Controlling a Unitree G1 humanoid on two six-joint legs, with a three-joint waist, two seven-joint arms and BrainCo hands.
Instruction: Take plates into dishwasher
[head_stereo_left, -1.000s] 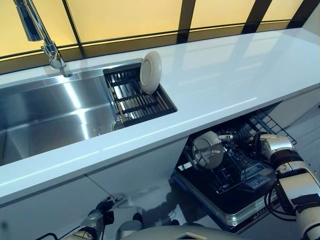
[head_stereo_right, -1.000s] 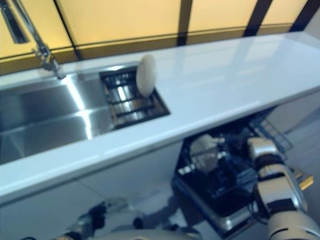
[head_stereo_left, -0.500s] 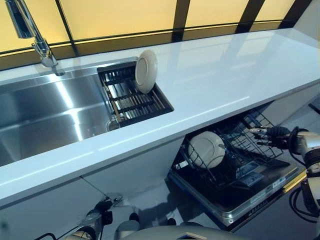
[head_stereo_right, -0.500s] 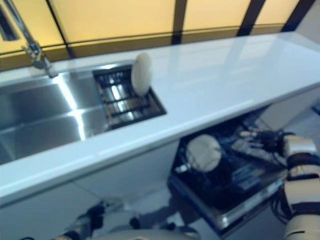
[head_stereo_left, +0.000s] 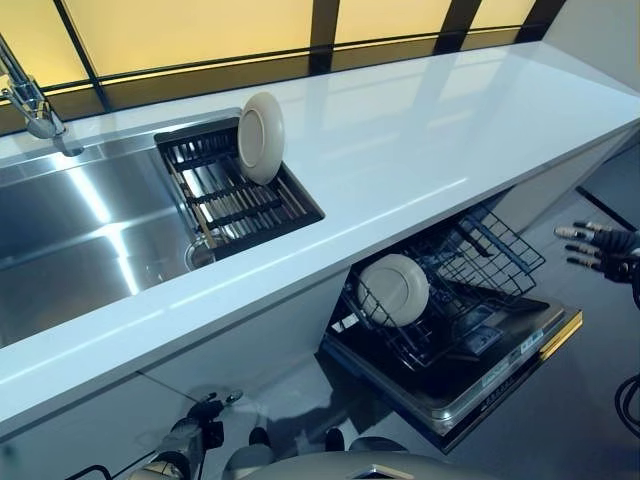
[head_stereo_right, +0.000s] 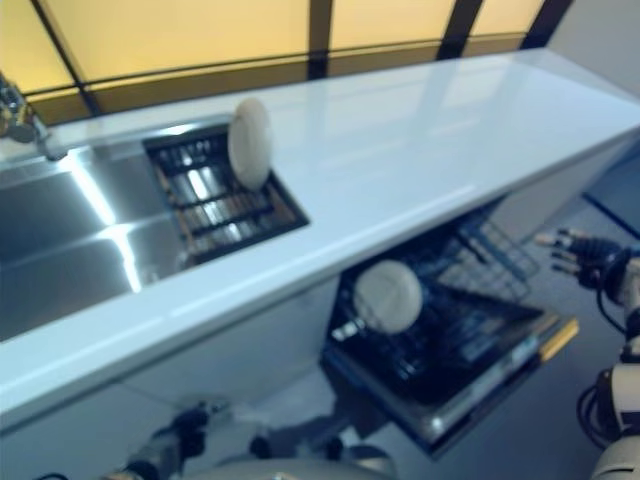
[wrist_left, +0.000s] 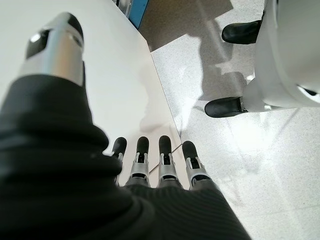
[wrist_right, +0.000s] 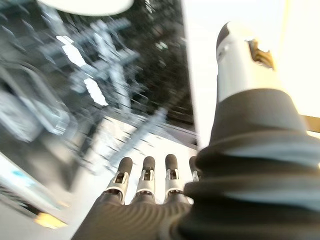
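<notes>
One cream plate (head_stereo_left: 393, 289) stands on edge in the wire rack (head_stereo_left: 470, 268) of the pulled-out dishwasher below the counter. A second cream plate (head_stereo_left: 260, 137) stands upright in the dark drying rack (head_stereo_left: 236, 190) set in the sink. My right hand (head_stereo_left: 600, 246) hangs open and empty to the right of the dishwasher rack, well clear of it; its straight fingers (wrist_right: 145, 175) show in the right wrist view. My left hand (head_stereo_left: 200, 427) is low by the cabinet front, fingers (wrist_left: 165, 157) straight and holding nothing.
The white counter (head_stereo_left: 420, 130) runs across the view above the dishwasher. A steel sink (head_stereo_left: 80, 230) with a tap (head_stereo_left: 30, 100) lies at the left. The dishwasher's open door (head_stereo_left: 500, 370) juts out over the floor.
My right hand has let go of the plate in the dishwasher rack and drawn back to the right, away from it. The camera has shifted right. The left hand has stayed low.
</notes>
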